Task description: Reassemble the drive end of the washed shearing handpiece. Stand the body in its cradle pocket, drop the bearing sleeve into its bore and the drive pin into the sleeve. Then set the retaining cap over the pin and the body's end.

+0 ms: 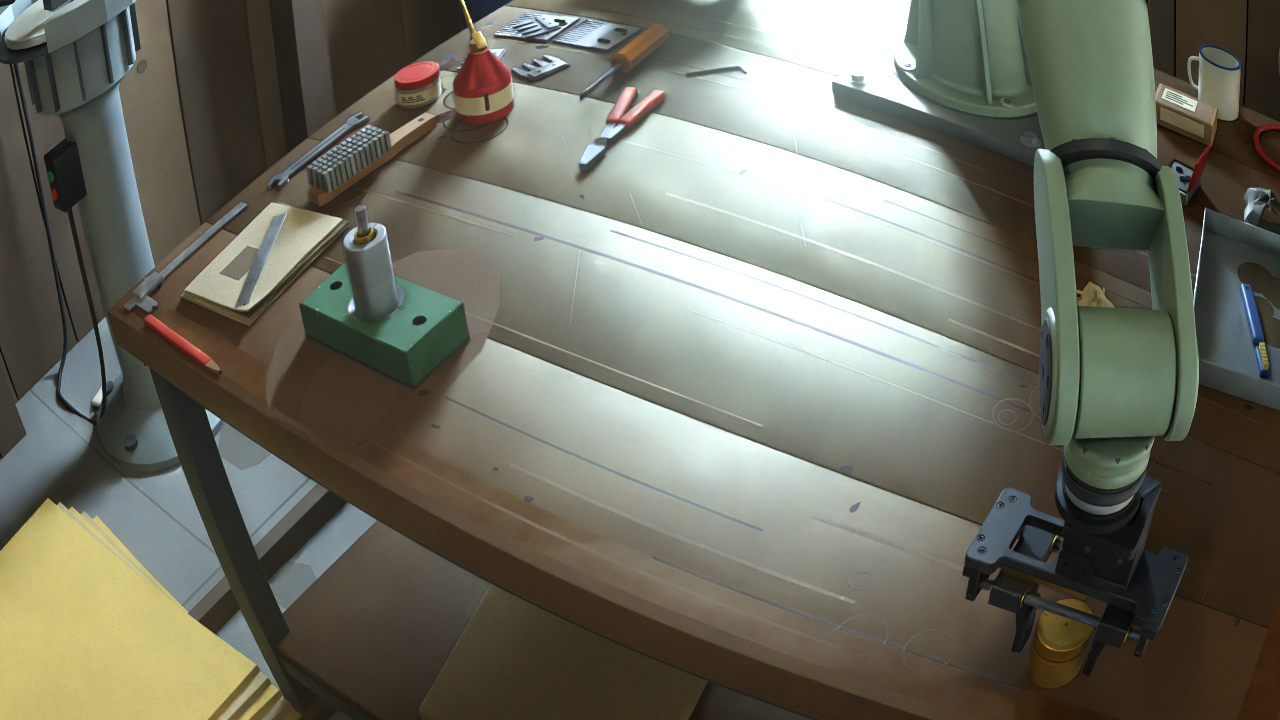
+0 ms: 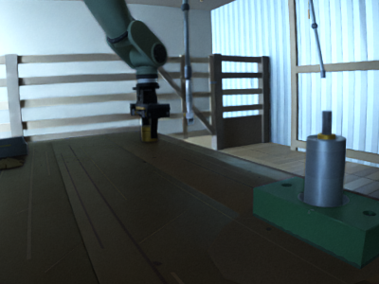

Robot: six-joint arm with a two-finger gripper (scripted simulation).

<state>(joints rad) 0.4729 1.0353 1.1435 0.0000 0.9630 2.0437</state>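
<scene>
The brass retaining cap (image 1: pixel 1059 642) stands upright on the bench near its front right corner. My gripper (image 1: pixel 1062 638) is lowered around the cap (image 2: pixel 149 133), open and holding nothing. Far across the bench, near the left edge, the grey handpiece body (image 1: pixel 371 271) stands upright in the green cradle (image 1: pixel 385 327). A brass sleeve rim (image 1: pixel 362 236) shows at the body's top and the grey drive pin (image 1: pixel 361 219) sticks up out of it. From the second side camera the body (image 2: pixel 324 170) and pin (image 2: pixel 326 122) stand in the near right foreground.
The arm's base (image 1: pixel 971 54) stands at the far right of the bench. Along the far left lie a notepad with a steel rule on it, a wire brush (image 1: pixel 358 157), an oil can (image 1: pixel 482 85), red-handled shears (image 1: pixel 620 125) and a red pencil (image 1: pixel 179 342). A grey tray (image 1: pixel 1244 304) sits at the right edge.
</scene>
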